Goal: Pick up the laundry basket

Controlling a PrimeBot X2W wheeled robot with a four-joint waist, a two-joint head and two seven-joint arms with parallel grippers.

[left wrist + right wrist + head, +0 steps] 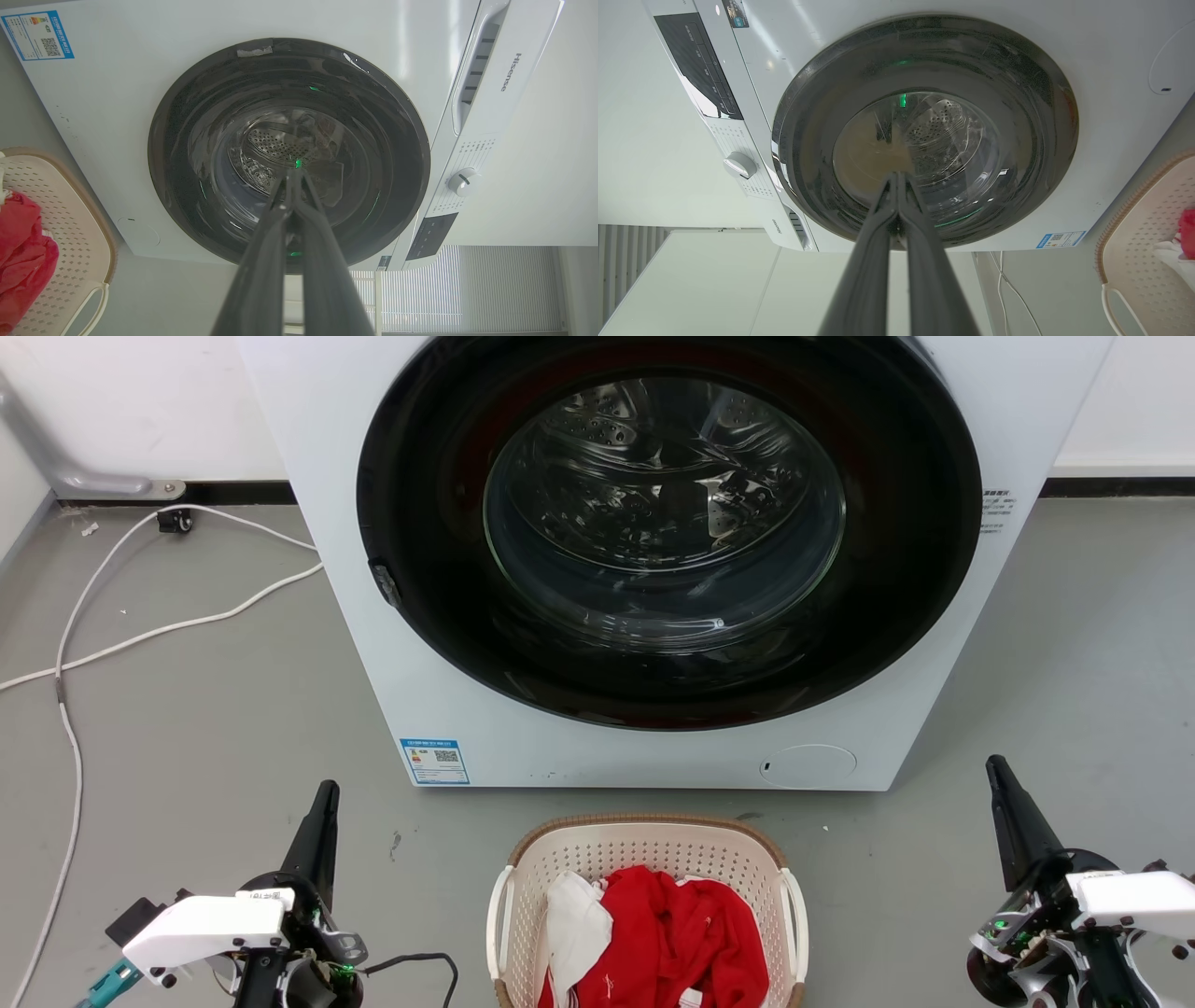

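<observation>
Head view: the laundry basket (644, 849) sits on the grey floor (205, 728) just in front of the washing machine (504, 756), with red and white clothes (672, 933) heaped inside. The left gripper (325, 798) and right gripper (997, 773) stand well apart on either side of it, neither touching it. Left wrist view: its 2 fingers (261, 261) meet at the tips, gripping nothing, and the basket lies at the left edge. Right wrist view: the same pinched, empty jaws, with the basket at the right edge

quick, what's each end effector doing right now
Left end effector: closed, holding nothing.
Right end effector: closed, holding nothing.
</observation>
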